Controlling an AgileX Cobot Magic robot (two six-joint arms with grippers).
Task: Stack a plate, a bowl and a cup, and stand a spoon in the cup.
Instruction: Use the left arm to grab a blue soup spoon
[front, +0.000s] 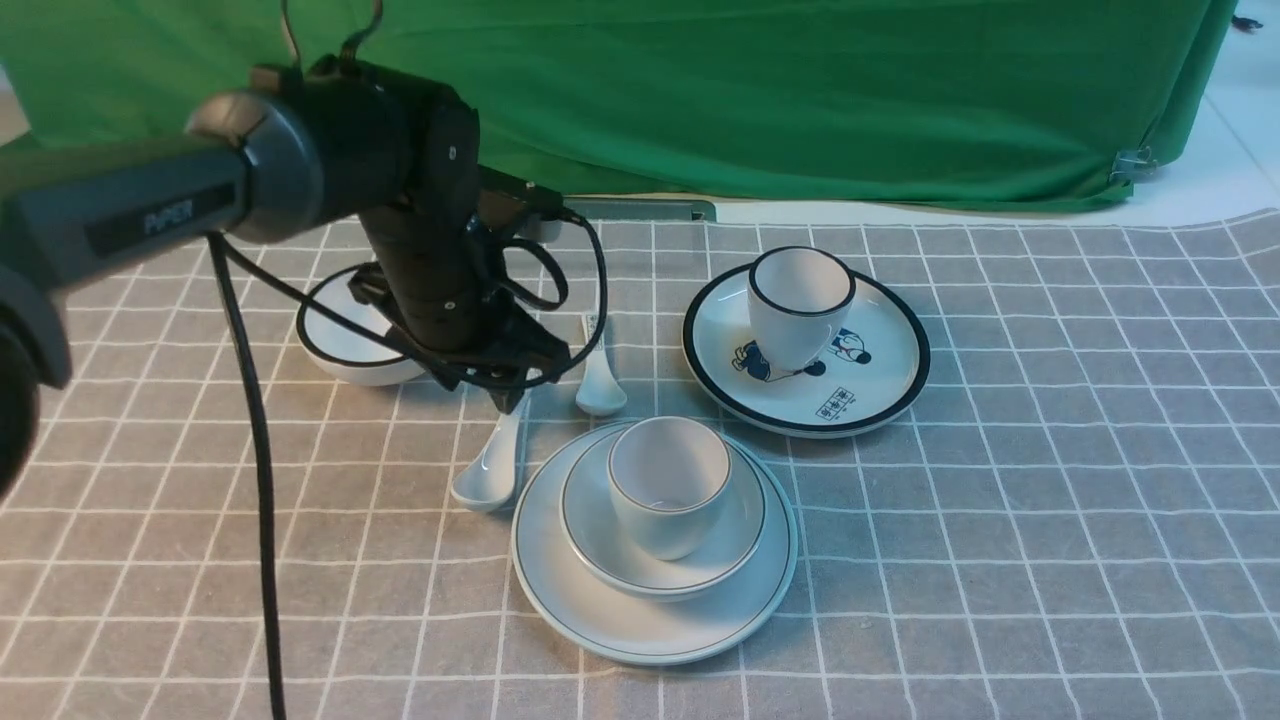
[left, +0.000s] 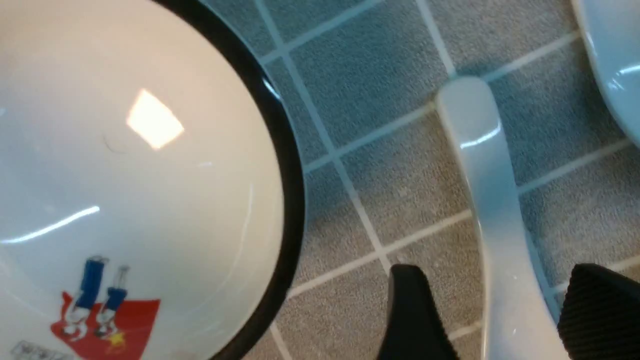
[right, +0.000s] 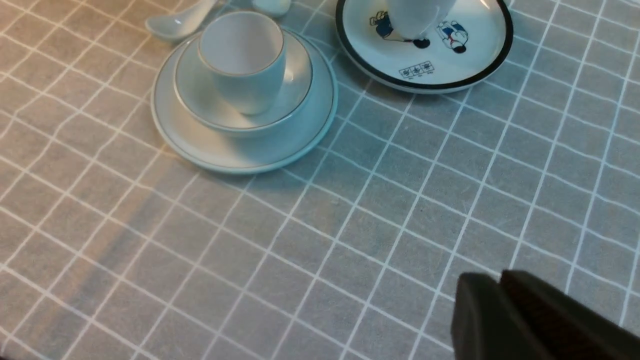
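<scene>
The glossy spoon (front: 488, 478) could slip or swing as the pads close, since its slick handle sits nearer one finger than the other. A swing could strike the rim of the plate (front: 600, 615) just right of it. The spoon lies flat on the cloth (front: 1000, 520), left of the stacked plate, bowl (front: 612, 566) and cup (front: 668, 485), and its handle runs between the jaws of the left gripper (left: 497, 285), which stand spread and empty. The right gripper (right: 500, 300), pressed together, hangs well apart on the near right.
</scene>
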